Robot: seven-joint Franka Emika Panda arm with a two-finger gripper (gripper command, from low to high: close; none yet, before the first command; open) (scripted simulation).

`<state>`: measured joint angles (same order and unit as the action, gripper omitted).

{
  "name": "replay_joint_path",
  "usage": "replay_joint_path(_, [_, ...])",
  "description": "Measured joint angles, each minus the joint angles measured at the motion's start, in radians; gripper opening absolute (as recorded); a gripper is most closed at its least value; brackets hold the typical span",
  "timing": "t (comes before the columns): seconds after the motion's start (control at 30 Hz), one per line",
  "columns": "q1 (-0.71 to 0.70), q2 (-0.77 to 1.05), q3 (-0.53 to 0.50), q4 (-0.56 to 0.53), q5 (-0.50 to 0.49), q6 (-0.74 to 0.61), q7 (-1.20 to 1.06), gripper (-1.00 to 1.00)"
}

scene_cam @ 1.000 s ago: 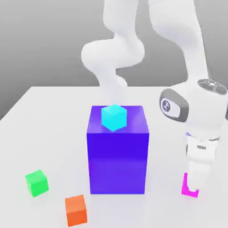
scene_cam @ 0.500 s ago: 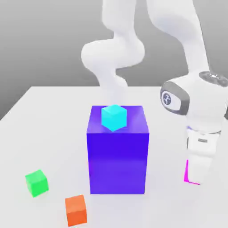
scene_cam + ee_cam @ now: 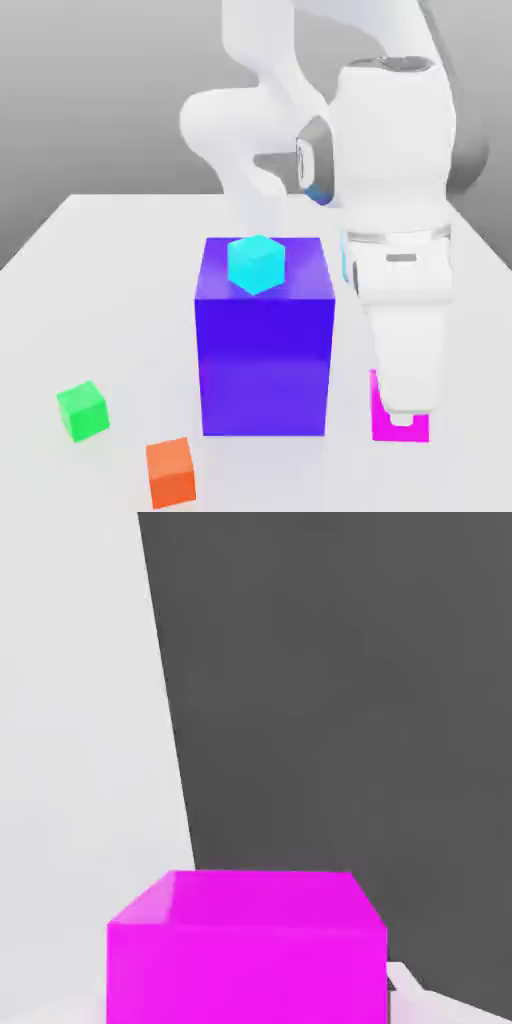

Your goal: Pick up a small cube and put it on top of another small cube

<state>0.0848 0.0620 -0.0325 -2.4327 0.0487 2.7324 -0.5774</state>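
Small cube (image 3: 400, 425): bright magenta, sharp-edged, held above the table beside the blue-purple block (image 3: 264, 340), on the exterior view's right. End effector (image 3: 404, 412) directly over it; clamped in the fingers. Stacking pending; cyan cube (image 3: 256, 264) sat atop the block.

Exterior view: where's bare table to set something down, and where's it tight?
Free: the white table behind the green cube and left of the blue block. Smaller patch in front between the orange cube and magenta cube. Tight: the gap between block and gripper.
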Motion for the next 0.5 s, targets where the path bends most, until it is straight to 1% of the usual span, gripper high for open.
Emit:
replay_joint_path(0.13, [-0.168, -0.026, -0.073, -0.050, -0.005, -0.033, -0.192, -1.00])
replay_joint_path(0.3, [-0.397, -0.053, -0.186, -0.150, -0.028, -0.078, -0.419, -1.00])
replay_joint_path(0.37, [-0.514, -0.047, -0.198, -0.190, -0.037, -0.080, -0.457, -1.00])
replay_joint_path(0.4, [-0.538, -0.033, -0.178, -0.195, -0.033, -0.068, -0.467, -1.00])
replay_joint_path(0.43, [-0.497, -0.016, -0.156, -0.196, -0.027, -0.052, -0.475, -1.00])
replay_joint_path(0.5, [-0.483, 0.023, -0.144, -0.196, -0.008, -0.015, -0.492, -1.00])
